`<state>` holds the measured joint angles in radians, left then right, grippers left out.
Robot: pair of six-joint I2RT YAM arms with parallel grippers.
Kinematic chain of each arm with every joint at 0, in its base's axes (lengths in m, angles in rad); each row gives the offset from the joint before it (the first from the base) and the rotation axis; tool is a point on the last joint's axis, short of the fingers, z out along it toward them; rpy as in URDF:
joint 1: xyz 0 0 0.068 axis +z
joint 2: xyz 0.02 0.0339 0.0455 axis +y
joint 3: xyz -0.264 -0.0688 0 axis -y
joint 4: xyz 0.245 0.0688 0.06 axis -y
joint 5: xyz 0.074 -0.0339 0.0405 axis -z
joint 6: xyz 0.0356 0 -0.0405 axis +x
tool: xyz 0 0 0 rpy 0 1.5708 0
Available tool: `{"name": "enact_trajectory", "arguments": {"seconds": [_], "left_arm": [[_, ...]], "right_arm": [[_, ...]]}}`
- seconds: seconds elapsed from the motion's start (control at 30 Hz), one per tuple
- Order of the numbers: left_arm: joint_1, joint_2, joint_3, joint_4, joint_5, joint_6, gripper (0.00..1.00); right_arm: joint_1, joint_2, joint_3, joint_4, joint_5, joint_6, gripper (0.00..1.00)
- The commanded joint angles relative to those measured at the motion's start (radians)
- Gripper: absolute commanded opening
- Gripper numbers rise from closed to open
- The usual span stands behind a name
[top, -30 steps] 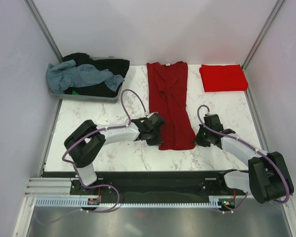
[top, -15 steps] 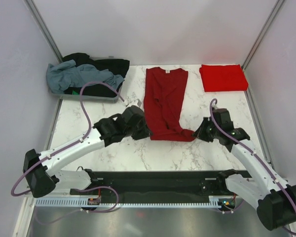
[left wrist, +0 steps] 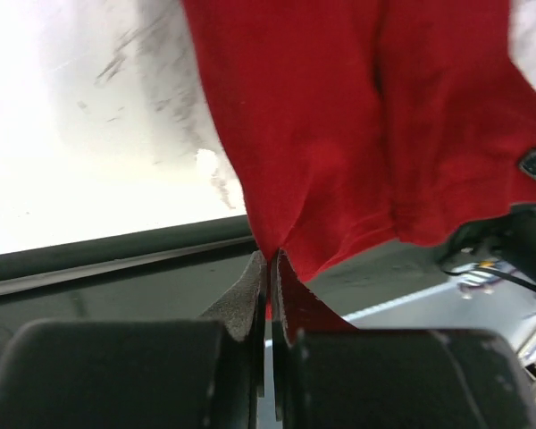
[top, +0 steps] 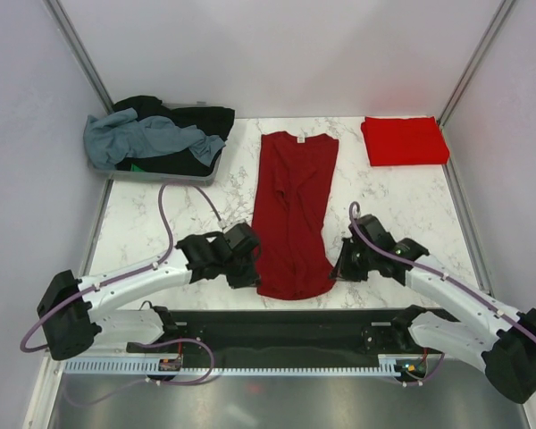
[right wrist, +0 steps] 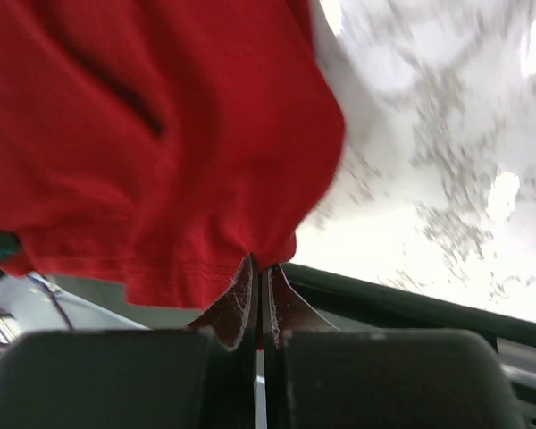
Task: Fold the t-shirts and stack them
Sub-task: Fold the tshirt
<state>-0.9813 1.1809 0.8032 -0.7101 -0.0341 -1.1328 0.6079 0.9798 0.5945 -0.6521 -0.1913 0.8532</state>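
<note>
The dark red shirt lies long down the middle of the table, its near end held up in the air. Its neck is at the far end. Its bottom edge is close to the near edge of the table.

The left gripper is pressed together on the bottom left corner of this shirt, with cloth pinched between its tips. The right gripper pinches the bottom right corner the same way. The cloth bunches into little folds where each one grips it. The wrist views are blurry, but the corners are lifted off the table.

A bright red shirt, folded into a neat rectangle, lies in the far right corner, well apart from the dark one.

In the far left corner a tray holds a messy heap. A blue shirt lies on top of a black shirt. A small bit of green cloth shows under them.
</note>
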Motion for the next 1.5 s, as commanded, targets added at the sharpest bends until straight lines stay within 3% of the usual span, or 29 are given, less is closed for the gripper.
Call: {"name": "enact_trajectory", "arguments": {"seconds": [0.0,0.23,0.47,0.63,1.1,1.17,1.27,1.3,1.4,1.47], "left_arm": [[0.015,0.023,0.149,-0.035,-0.046,0.037,0.02],[0.19,0.167,0.456,-0.115,-0.024,0.231,0.02],[0.368,0.37,0.706,-0.121,0.059,0.387,0.02],[0.424,0.52,0.858,-0.12,0.095,0.438,0.02],[0.53,0.91,1.18,-0.14,0.16,0.519,0.02],[0.543,0.976,1.218,-0.143,0.18,0.516,0.06],[0.569,1.085,1.294,-0.149,0.226,0.513,0.2],[0.578,1.12,1.356,-0.167,0.25,0.51,0.35],[0.613,1.221,1.476,-0.248,0.319,0.493,0.54],[0.622,1.209,1.557,-0.268,0.338,0.504,0.65]], "right_arm": [[0.004,0.046,0.21,-0.024,0.093,-0.005,0.0],[-0.016,0.27,0.493,-0.069,0.185,-0.094,0.0],[-0.143,0.488,0.738,-0.069,0.184,-0.197,0.0],[-0.227,0.602,0.809,-0.044,0.159,-0.241,0.0],[-0.304,0.937,1.021,0.02,0.087,-0.293,0.0],[-0.309,1.002,1.068,0.022,0.082,-0.298,0.0],[-0.321,1.091,1.149,0.017,0.07,-0.295,0.0],[-0.326,1.114,1.177,0.017,0.055,-0.302,0.14],[-0.35,1.203,1.338,-0.017,0.01,-0.342,0.85],[-0.367,1.237,1.489,-0.114,0.03,-0.359,0.9]]}}
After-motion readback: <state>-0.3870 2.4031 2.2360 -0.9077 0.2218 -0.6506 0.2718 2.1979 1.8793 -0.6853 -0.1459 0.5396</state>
